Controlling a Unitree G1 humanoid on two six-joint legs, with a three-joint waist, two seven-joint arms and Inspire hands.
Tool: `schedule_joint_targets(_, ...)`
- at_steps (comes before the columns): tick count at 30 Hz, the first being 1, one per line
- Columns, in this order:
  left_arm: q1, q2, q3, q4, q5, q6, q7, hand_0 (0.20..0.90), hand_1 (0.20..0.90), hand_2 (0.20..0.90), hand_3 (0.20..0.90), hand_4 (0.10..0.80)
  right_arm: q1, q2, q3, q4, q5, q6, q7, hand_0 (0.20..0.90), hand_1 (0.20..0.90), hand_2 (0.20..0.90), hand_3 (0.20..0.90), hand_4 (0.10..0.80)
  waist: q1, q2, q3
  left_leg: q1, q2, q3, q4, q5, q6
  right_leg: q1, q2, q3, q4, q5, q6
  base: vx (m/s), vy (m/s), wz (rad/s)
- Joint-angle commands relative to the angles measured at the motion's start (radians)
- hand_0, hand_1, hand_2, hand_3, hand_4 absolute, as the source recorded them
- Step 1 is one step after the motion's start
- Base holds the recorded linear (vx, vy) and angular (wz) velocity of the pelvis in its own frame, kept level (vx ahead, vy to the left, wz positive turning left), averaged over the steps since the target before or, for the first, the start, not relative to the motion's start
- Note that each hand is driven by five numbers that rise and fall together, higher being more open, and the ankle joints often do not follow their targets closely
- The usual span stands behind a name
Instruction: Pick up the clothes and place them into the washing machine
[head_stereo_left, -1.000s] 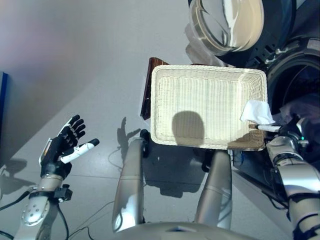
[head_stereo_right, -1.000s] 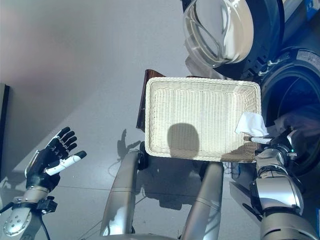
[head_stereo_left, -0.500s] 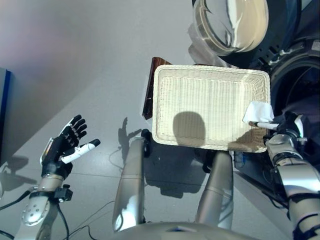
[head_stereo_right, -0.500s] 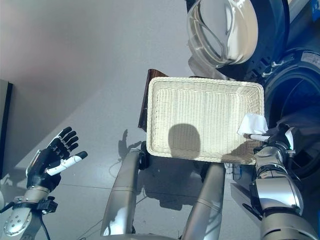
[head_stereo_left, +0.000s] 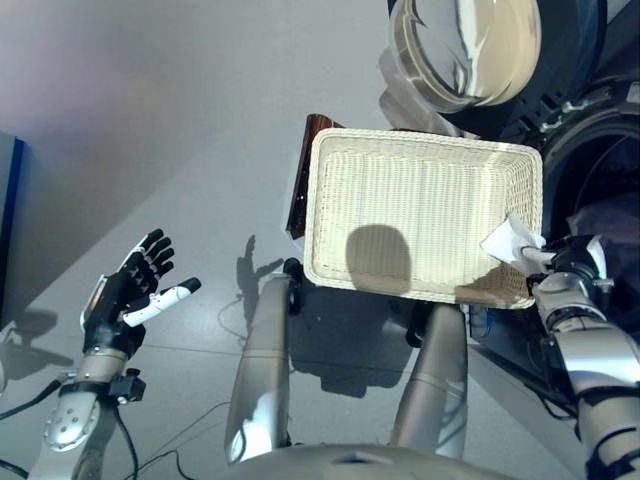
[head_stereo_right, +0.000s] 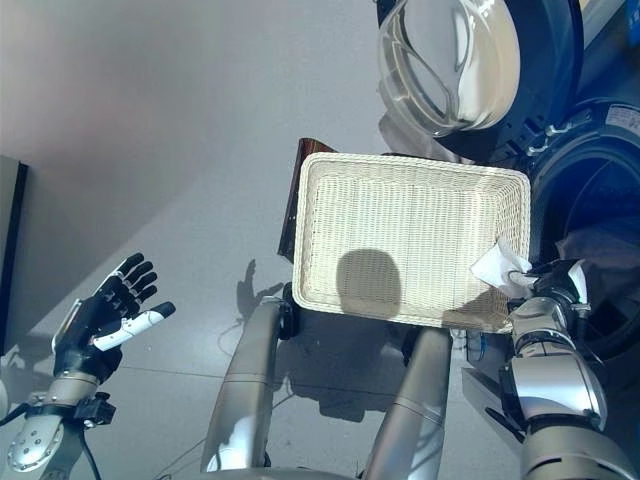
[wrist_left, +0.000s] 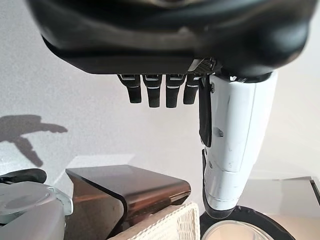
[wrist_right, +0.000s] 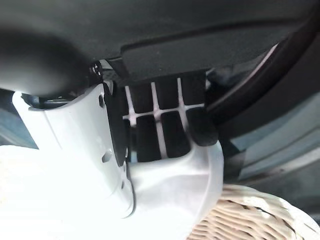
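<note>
Wicker basket (head_stereo_left: 330, 180) blocks centre — washer drum opening (head_stereo_left: 600, 170) unobstructed right; open door (head_stereo_left: 465, 45) stands beyond basket's far edge.

- A small white cloth (head_stereo_left: 508, 242), crumpled, sits pinched in the right hand (head_stereo_left: 568, 262) over the right rim of the wicker basket (head_stereo_left: 330, 215).
- The washing machine (head_stereo_left: 590, 160) stands just beside the basket, its round door (head_stereo_left: 462, 48) swung open.
</note>
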Motion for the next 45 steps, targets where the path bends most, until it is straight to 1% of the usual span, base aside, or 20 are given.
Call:
schedule_joint_targets(1, -0.005, -0.008, 0.101, -0.037, 0.006, -0.062, 0.011, 0.9, 0.9, 0.9, 0.9, 0.8, 0.027, -0.047, -0.014, -0.006, -0.009, -0.02, -0.037, 0.2, 0.2, 0.2, 0.2, 0.3, -0.008, 0.006, -0.027, -0.026, 0.02, 0.011, -0.097, 0.031, 0.005, -0.051, 0.003, 0.012, -0.069, 0.067, -0.006, 0.0, 0.0, 0.0)
schedule_joint_targets(7, -0.006, -0.01, 0.098, -0.033, 0.006, -0.063, 0.016, 0.9, 0.9, 0.9, 0.9, 0.8, 0.026, -0.057, -0.035, -0.014, 0.007, -0.022, -0.063, 0.2, 0.2, 0.2, 0.2, 0.3, -0.011, 0.005, -0.03, -0.024, 0.022, 0.012, -0.094, 0.029, 0.005, -0.051, 0.003, 0.012, -0.07, 0.067, -0.007, 0.0, 0.0, 0.0)
schedule_joint_targets(11, -0.003, -0.009, 0.098, -0.031, 0.002, -0.069, 0.022, 0.9, 0.9, 0.9, 0.9, 0.8, 0.008, -0.086, -0.079, -0.02, 0.046, -0.031, -0.136, 0.2, 0.2, 0.2, 0.2, 0.3, -0.015, 0.006, -0.034, -0.025, 0.024, 0.013, -0.094, 0.028, 0.005, -0.052, 0.002, 0.011, -0.069, 0.067, -0.006, 0.0, 0.0, 0.0)
schedule_joint_targets(13, 0.0, -0.01, 0.096, -0.031, 0.001, -0.074, 0.031, 0.9, 0.9, 0.9, 0.9, 0.8, 0.006, -0.098, -0.133, -0.033, 0.102, -0.051, -0.191, 0.2, 0.2, 0.2, 0.2, 0.3, -0.018, 0.008, -0.037, -0.024, 0.026, 0.013, -0.096, 0.027, 0.006, -0.051, 0.002, 0.01, -0.071, 0.066, -0.005, 0.0, 0.0, 0.0)
schedule_joint_targets(14, -0.001, -0.009, 0.095, -0.031, 0.001, -0.074, 0.031, 0.9, 0.9, 0.9, 0.9, 0.8, 0.009, -0.098, -0.135, -0.034, 0.102, -0.052, -0.193, 0.2, 0.2, 0.2, 0.2, 0.3, -0.017, 0.008, -0.037, -0.024, 0.025, 0.013, -0.096, 0.027, 0.006, -0.05, 0.002, 0.01, -0.071, 0.065, -0.005, 0.0, 0.0, 0.0)
schedule_joint_targets(15, -0.001, -0.007, 0.091, -0.026, 0.001, -0.079, 0.036, 0.9, 0.9, 0.9, 0.9, 0.8, 0.009, -0.098, -0.184, -0.051, 0.169, -0.082, -0.218, 0.2, 0.2, 0.2, 0.2, 0.3, -0.019, 0.009, -0.038, -0.023, 0.025, 0.013, -0.097, 0.026, 0.006, -0.049, 0.003, 0.01, -0.071, 0.065, -0.004, 0.0, 0.0, 0.0)
schedule_joint_targets(16, -0.003, -0.005, 0.088, -0.023, -0.001, -0.081, 0.039, 0.9, 0.9, 0.9, 0.9, 0.8, 0.011, -0.092, -0.204, -0.064, 0.203, -0.1, -0.223, 0.2, 0.2, 0.2, 0.2, 0.3, -0.021, 0.01, -0.039, -0.022, 0.025, 0.013, -0.096, 0.026, 0.007, -0.049, 0.004, 0.01, -0.071, 0.064, -0.004, 0.0, 0.0, 0.0)
schedule_joint_targets(17, -0.004, -0.003, 0.087, -0.022, -0.001, -0.081, 0.039, 0.9, 0.9, 0.9, 0.9, 0.8, 0.014, -0.091, -0.206, -0.066, 0.204, -0.1, -0.223, 0.2, 0.2, 0.2, 0.2, 0.3, -0.02, 0.01, -0.039, -0.022, 0.025, 0.013, -0.096, 0.026, 0.007, -0.048, 0.004, 0.01, -0.071, 0.064, -0.004, 0.0, 0.0, 0.0)
schedule_joint_targets(22, -0.013, 0.006, 0.076, -0.009, 0.001, -0.08, 0.042, 0.9, 0.9, 0.9, 0.9, 0.8, 0.03, -0.064, -0.276, -0.122, 0.358, -0.184, -0.214, 0.2, 0.2, 0.2, 0.2, 0.3, -0.031, 0.003, -0.042, -0.02, 0.028, 0.018, -0.094, 0.022, 0.007, -0.048, 0.008, 0.011, -0.073, 0.062, -0.003, 0.0, 0.0, 0.0)
schedule_joint_targets(23, -0.01, 0.008, 0.075, -0.009, 0.001, -0.082, 0.046, 0.9, 0.9, 0.9, 0.9, 0.8, 0.03, -0.059, -0.325, -0.123, 0.448, -0.223, -0.227, 0.2, 0.2, 0.2, 0.2, 0.3, -0.037, 0.001, -0.045, -0.022, 0.028, 0.018, -0.089, 0.019, 0.007, -0.049, 0.009, 0.012, -0.072, 0.059, -0.004, 0.0, 0.0, 0.0)
schedule_joint_targets(25, -0.006, 0.009, 0.075, -0.009, -0.005, -0.081, 0.048, 0.9, 0.9, 0.9, 0.9, 0.8, 0.019, -0.047, -0.376, -0.133, 0.555, -0.276, -0.232, 0.2, 0.2, 0.2, 0.2, 0.3, -0.04, 0.003, -0.046, -0.023, 0.028, 0.018, -0.086, 0.016, 0.007, -0.048, 0.009, 0.012, -0.072, 0.058, -0.005, 0.0, 0.0, 0.0)
schedule_joint_targets(27, -0.006, 0.014, 0.076, -0.01, -0.008, -0.08, 0.049, 0.9, 0.9, 0.9, 0.9, 0.8, 0.021, -0.037, -0.398, -0.135, 0.609, -0.299, -0.218, 0.2, 0.2, 0.2, 0.2, 0.3, -0.039, 0.002, -0.046, -0.024, 0.029, 0.018, -0.084, 0.015, 0.006, -0.05, 0.009, 0.012, -0.07, 0.057, -0.005, 0.0, 0.0, 0.0)
schedule_joint_targets(28, -0.003, 0.017, 0.076, -0.01, -0.008, -0.079, 0.05, 0.9, 0.9, 0.9, 0.9, 0.8, 0.016, -0.024, -0.43, -0.133, 0.692, -0.332, -0.204, 0.2, 0.2, 0.2, 0.2, 0.3, -0.04, 0.002, -0.048, -0.026, 0.028, 0.018, -0.081, 0.013, 0.006, -0.052, 0.008, 0.012, -0.07, 0.056, -0.006, 0.0, 0.0, 0.0)
schedule_joint_targets(29, -0.003, 0.012, 0.075, -0.011, -0.018, -0.07, 0.05, 0.9, 0.9, 0.9, 0.9, 0.8, 0.004, 0.006, -0.505, -0.147, 0.894, -0.402, -0.167, 0.2, 0.2, 0.2, 0.2, 0.3, -0.045, 0.005, -0.05, -0.026, 0.028, 0.019, -0.082, 0.012, 0.005, -0.052, 0.008, 0.012, -0.07, 0.054, -0.005, 0.0, 0.0, 0.0)
schedule_joint_targets(30, -0.004, 0.02, 0.076, -0.011, -0.02, -0.069, 0.049, 0.9, 0.9, 0.9, 0.9, 0.8, 0.012, 0.006, -0.508, -0.139, 0.922, -0.412, -0.142, 0.2, 0.2, 0.2, 0.2, 0.3, -0.041, 0.0, -0.05, -0.026, 0.028, 0.019, -0.081, 0.011, 0.005, -0.051, 0.008, 0.012, -0.07, 0.053, -0.005, 0.0, 0.0, 0.0)
schedule_joint_targets(32, -0.006, 0.018, 0.071, -0.013, -0.025, -0.036, 0.055, 0.9, 0.9, 0.9, 0.9, 0.8, 0.018, 0.063, -0.595, -0.126, 1.174, -0.469, -0.073, 0.2, 0.2, 0.2, 0.2, 0.3, -0.044, 0.002, -0.053, -0.021, 0.028, 0.022, -0.086, 0.01, 0.003, -0.048, 0.006, 0.015, -0.071, 0.048, -0.007, 0.019, -0.019, 0.0)
schedule_joint_targets(33, -0.004, 0.014, 0.071, -0.014, -0.035, -0.029, 0.055, 0.9, 0.9, 0.9, 0.9, 0.8, 0.012, 0.079, -0.61, -0.136, 1.227, -0.49, -0.058, 0.2, 0.2, 0.2, 0.2, 0.3, -0.04, 0.003, -0.056, -0.02, 0.026, 0.023, -0.087, 0.01, 0.003, -0.047, 0.006, 0.016, -0.07, 0.046, -0.008, 0.04, -0.035, 0.0)
schedule_joint_targets(37, -0.001, -0.001, 0.063, -0.012, -0.072, -0.015, 0.06, 0.9, 0.9, 0.9, 0.9, 0.8, -0.011, 0.105, -0.647, -0.18, 1.308, -0.554, -0.072, 0.2, 0.2, 0.2, 0.2, 0.3, -0.035, 0.014, -0.061, -0.019, 0.022, 0.023, -0.091, 0.01, 0.003, -0.043, 0.008, 0.022, -0.07, 0.038, -0.007, 0.0, 0.0, 0.0)
schedule_joint_targets(40, -0.003, -0.006, 0.051, -0.017, -0.08, -0.017, 0.066, 0.9, 0.9, 0.9, 0.9, 0.8, -0.024, 0.108, -0.659, -0.205, 1.318, -0.585, -0.103, 0.2, 0.2, 0.2, 0.2, 0.3, -0.033, 0.022, -0.062, -0.019, 0.02, 0.022, -0.094, 0.012, 0.002, -0.041, 0.006, 0.022, -0.072, 0.034, -0.006, 0.0, 0.0, 0.0)
schedule_joint_targets(45, -0.001, -0.001, 0.033, -0.033, -0.093, -0.023, 0.062, 0.9, 0.9, 0.9, 0.9, 0.8, -0.036, 0.085, -0.685, -0.24, 1.333, -0.635, -0.132, 0.2, 0.2, 0.2, 0.2, 0.3, -0.035, 0.031, -0.065, -0.012, 0.016, 0.023, -0.105, 0.014, 0.002, -0.036, 0.006, 0.024, -0.073, 0.029, -0.005, 0.0, 0.0, 0.0)
